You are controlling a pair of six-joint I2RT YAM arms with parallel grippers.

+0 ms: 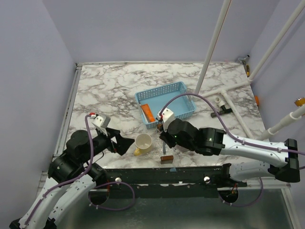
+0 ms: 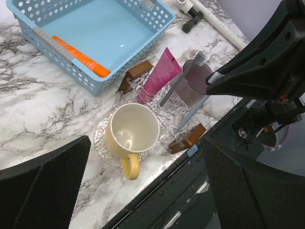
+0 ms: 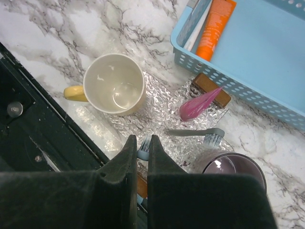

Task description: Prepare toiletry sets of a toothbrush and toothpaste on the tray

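The tray [image 1: 187,90] is a light blue mesh basket at mid-table, with an orange toothpaste [image 1: 148,112] lying along its near-left wall [image 2: 86,78]. My right gripper [image 3: 141,138] is shut on a toothbrush [image 2: 193,114] with a light blue handle, pinching it just under the bristle head [image 3: 145,151]; the handle slants down to a clear textured stand. A pink toothpaste [image 3: 198,105] leans on that stand. A grey toothbrush [image 3: 195,133] stands in the stand beside the purple mug [image 3: 233,167]. My left gripper [image 1: 121,140] stands open and empty beside the yellow mug [image 2: 131,130].
Brown blocks [image 2: 136,72] [image 2: 188,138] cap the two ends of the clear stand [image 3: 167,109]. The stand and the yellow mug sit close to the table's black front edge [image 2: 162,176]. White pipes [image 1: 224,90] cross the table at the right.
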